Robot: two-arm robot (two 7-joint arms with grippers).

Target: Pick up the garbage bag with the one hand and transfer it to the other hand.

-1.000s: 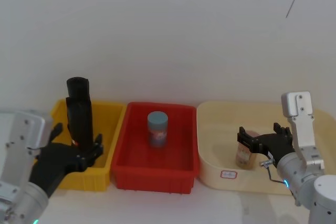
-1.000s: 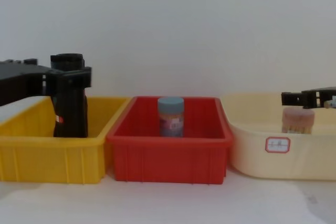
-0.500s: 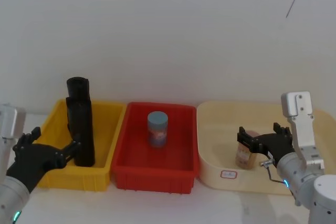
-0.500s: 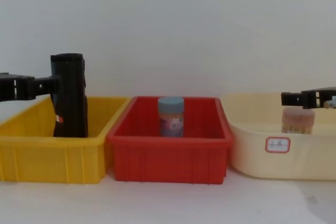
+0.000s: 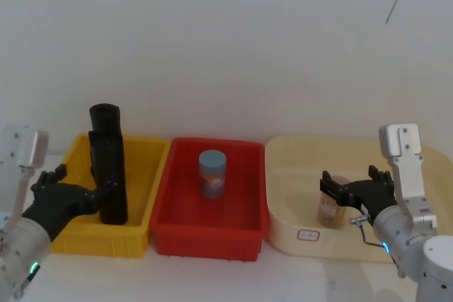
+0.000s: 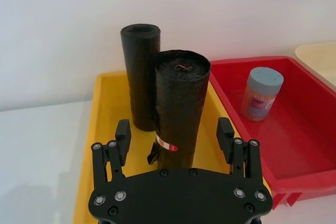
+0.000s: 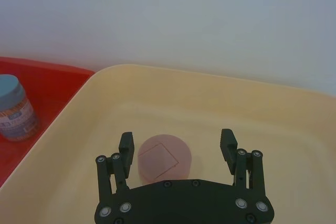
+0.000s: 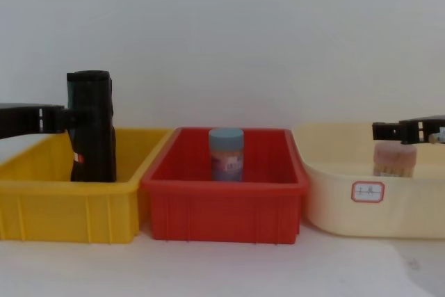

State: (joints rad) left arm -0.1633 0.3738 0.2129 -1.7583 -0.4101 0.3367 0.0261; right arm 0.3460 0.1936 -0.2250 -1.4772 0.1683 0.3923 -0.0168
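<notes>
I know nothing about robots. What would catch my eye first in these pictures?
Three bright containers sit in a row: a yellow bin on the left, a red bin in the middle and a cream tub on the right. In the yellow one stands the tall black garbage bag with a second black roll behind it, and the left gripper is open, facing it. The right gripper is open at a pink-lidded jar in the cream tub.
</notes>
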